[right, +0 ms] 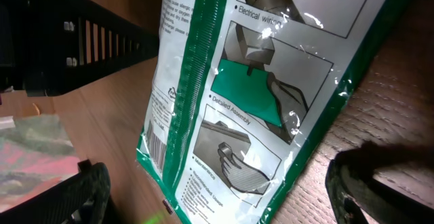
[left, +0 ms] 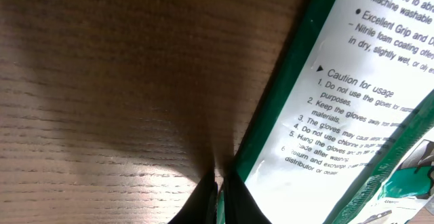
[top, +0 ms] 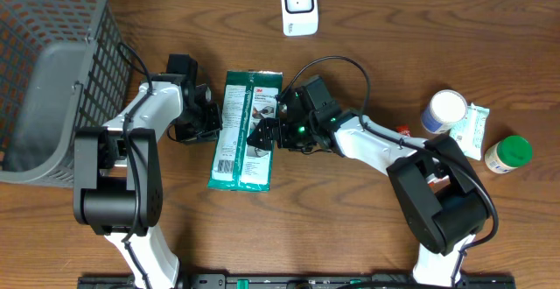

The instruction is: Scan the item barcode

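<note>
At the middle of the wooden table (top: 367,52), we've got the green-and-white glove packet (top: 238,153) lying flat, one short end pointing toward the white scanner (top: 298,6) at the far edge. Those two are well apart. On the packet's left side the left gripper (top: 208,124) is down low, and through its wrist camera we see its fingers (left: 237,207) pressed tight together, right at the packet's green border above the wood. Whether they nip the film, we can't tell. On the other side, the right gripper (top: 262,136) reaches in over the packet's right edge, jaws spread wide. Its wrist view gives us one dark fingertip at each lower corner, with the packet's printed face between them and nothing pinched. We spot a barcode (right: 157,146) on the white strip along one long edge. Off to the left stands the grey basket (top: 96,52). Over on the right, a white-lidded jar (top: 446,108), a green-capped bottle (top: 509,153) and a small sachet (top: 472,130) sit close together.
</note>
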### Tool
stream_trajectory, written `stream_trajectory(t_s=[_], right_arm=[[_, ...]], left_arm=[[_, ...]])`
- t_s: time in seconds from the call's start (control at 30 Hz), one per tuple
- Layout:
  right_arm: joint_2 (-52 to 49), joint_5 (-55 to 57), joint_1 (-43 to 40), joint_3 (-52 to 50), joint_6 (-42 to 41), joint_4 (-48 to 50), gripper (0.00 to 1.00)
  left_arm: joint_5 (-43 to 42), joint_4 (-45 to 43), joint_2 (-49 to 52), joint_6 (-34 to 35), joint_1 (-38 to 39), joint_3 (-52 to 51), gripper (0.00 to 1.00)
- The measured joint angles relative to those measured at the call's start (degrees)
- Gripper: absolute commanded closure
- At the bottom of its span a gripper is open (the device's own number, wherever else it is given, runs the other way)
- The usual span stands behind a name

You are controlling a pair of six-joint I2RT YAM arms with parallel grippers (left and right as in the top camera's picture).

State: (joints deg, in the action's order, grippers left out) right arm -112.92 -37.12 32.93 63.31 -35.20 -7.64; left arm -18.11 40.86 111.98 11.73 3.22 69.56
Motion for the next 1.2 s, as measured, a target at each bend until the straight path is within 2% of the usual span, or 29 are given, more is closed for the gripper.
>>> stream_trajectory(t_s=[0.57,1.2], right_arm=[[-0.76,-1.68,0.0,0.0,-0.22,1.92,0.07],[-1.57,-1.92,0.07,-0.2,0.33,9.03,0.1]], left_arm=[[-1.6,-1.31,-2.08,0.02,-0.02,-3.82,0.93],[-5.73,-3.45,-2.27,0.02,0.96,-4.98,0.92]])
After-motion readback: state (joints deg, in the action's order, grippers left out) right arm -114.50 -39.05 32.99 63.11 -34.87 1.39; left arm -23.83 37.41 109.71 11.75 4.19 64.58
